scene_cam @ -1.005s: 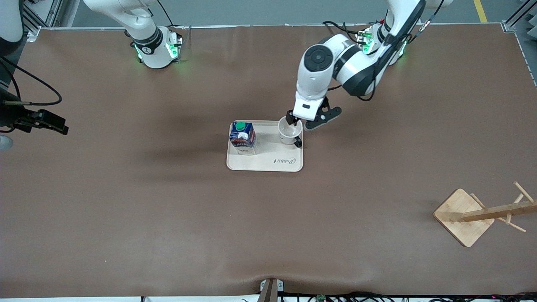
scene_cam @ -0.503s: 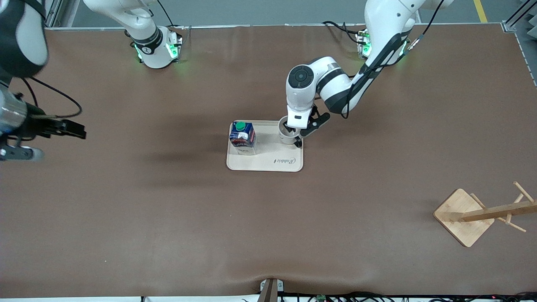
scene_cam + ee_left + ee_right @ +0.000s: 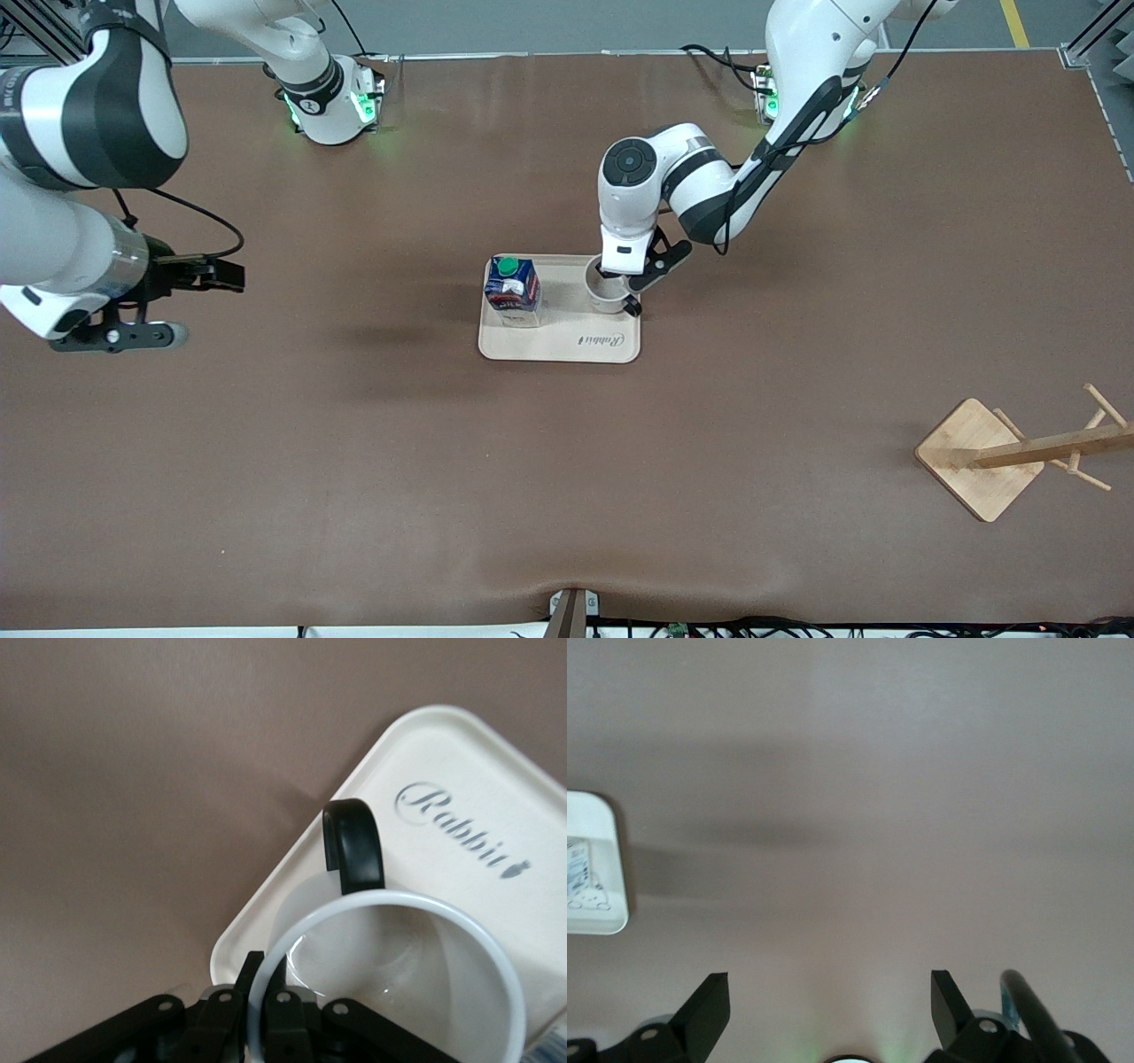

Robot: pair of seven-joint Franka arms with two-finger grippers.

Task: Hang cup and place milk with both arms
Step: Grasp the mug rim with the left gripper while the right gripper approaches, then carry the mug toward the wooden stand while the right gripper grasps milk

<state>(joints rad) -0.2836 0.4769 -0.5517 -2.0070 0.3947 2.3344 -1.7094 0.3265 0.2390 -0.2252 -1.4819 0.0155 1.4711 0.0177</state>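
While wooden rack stood nearest camera, tray held milk beside cup; left gripper fingers clamped cup rim; right gripper over bare tabletop, fingers apart.

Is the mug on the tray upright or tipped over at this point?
Upright. The cup stands on the tray with its round opening facing up, and the left gripper is shut on its rim.
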